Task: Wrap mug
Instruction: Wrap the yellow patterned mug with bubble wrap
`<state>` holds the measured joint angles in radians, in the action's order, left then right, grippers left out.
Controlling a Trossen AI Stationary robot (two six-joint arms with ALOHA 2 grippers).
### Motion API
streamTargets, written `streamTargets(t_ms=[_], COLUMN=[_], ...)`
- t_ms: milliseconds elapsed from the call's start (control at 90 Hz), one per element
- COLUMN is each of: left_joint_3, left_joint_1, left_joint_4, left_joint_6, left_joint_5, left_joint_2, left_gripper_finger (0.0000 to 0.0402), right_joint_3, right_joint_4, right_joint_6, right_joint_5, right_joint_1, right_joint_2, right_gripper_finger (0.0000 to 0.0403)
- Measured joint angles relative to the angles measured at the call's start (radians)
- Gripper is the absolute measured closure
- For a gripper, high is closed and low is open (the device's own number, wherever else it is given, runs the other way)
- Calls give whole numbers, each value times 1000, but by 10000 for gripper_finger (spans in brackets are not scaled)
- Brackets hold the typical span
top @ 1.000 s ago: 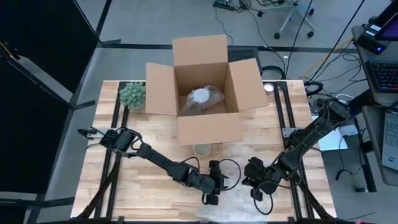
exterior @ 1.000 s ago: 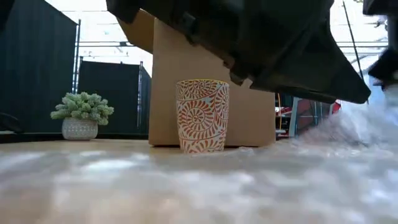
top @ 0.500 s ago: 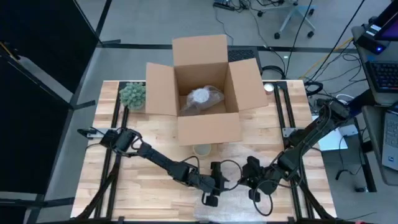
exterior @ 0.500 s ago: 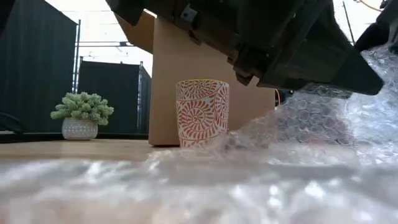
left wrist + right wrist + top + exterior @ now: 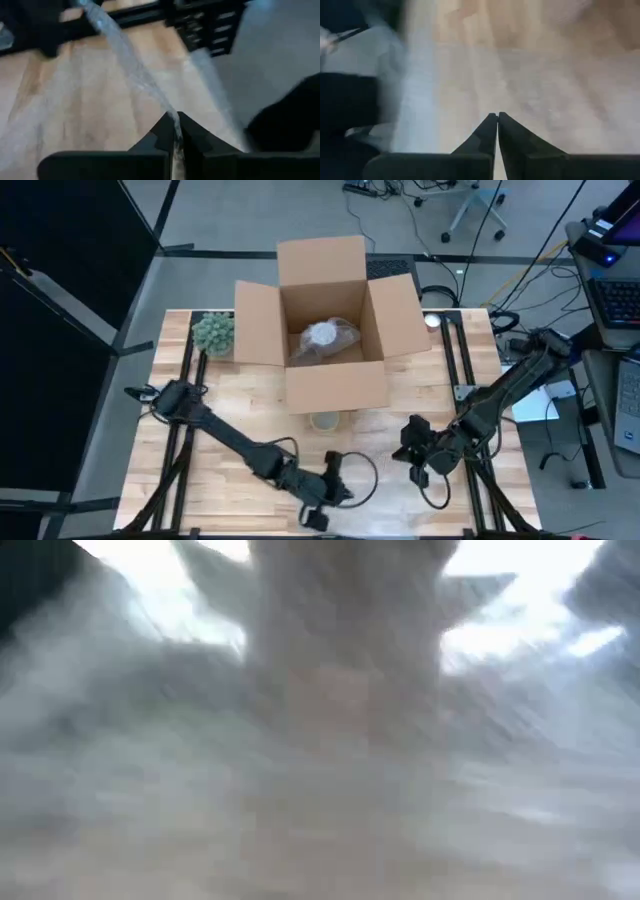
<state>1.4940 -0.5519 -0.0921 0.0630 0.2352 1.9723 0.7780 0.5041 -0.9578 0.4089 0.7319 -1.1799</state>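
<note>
The patterned mug (image 5: 325,421) stands upright on the wooden table, just in front of the cardboard box. A clear sheet of bubble wrap (image 5: 127,57) stretches between my two grippers near the table's front and fills the low view (image 5: 320,740), hiding the mug there. My left gripper (image 5: 318,510) is at the near edge, shut on the wrap. My right gripper (image 5: 408,444) is right of the mug, its fingers (image 5: 487,131) closed together on the sheet. My left gripper pinches an edge of the bubble wrap (image 5: 175,131) between its two fingers. From there the sheet runs away as a taut, lifted ridge (image 5: 115,40). My right gripper is shut on the bubble wrap, but its own fingers hide the place of contact.
An open cardboard box (image 5: 330,330) with a wrapped bundle inside stands at the table's far middle. A small potted plant (image 5: 212,332) sits at the far left. Loose cables (image 5: 355,470) loop on the table between the grippers.
My left gripper has gone toward the table's near edge and a little left, drawing the bubble wrap with it. My right gripper has shifted slightly right and farther from the near edge. The sheet has risen off the table and now covers the low view, hiding the mug there.
</note>
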Motion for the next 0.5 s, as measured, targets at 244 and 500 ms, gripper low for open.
streamTargets(t_ms=[244,500], left_joint_3=[-2,-2], left_joint_1=[-71,-110], left_joint_4=[-177,-233], left_joint_6=[-29,-69], left_joint_5=[3,-23], left_joint_2=[-73,-112], left_gripper_finger=[401,401], right_joint_3=[-70,-103], right_joint_4=[-60,-114], right_joint_6=[-97,-236], right_joint_5=[32,-14], right_joint_1=[-20,-45], right_joint_2=[-114,-286], right_gripper_finger=[403,403])
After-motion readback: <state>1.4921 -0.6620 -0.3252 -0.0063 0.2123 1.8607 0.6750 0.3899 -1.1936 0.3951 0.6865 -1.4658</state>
